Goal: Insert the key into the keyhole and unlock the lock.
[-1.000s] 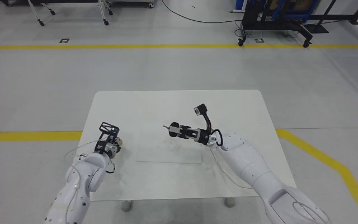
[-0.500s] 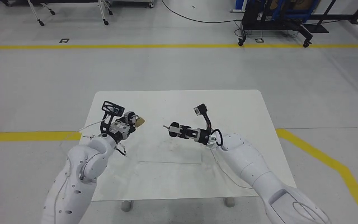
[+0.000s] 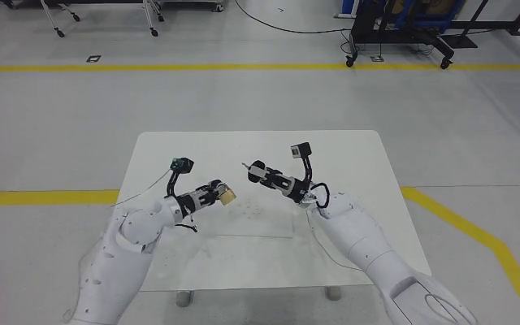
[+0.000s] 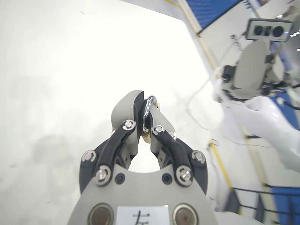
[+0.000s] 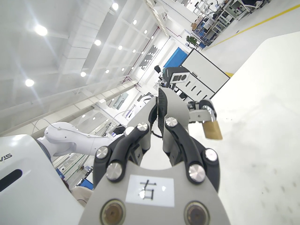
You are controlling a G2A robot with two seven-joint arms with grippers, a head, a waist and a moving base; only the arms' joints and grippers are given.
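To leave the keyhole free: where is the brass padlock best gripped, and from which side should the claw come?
Likely grip the brass padlock by its silver shackle, coming from the shackle end, as the left claw does: the loop fits between the pads, leaving the body's far end free for the small metal key.

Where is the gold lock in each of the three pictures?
Top view: lock over the table's middle, at the left claw's tip.
Left wrist view: lock pinched in that claw; mostly its silver loop shows.
Right wrist view: lock held by the far claw, over the table.
Shared landmark: the white table.
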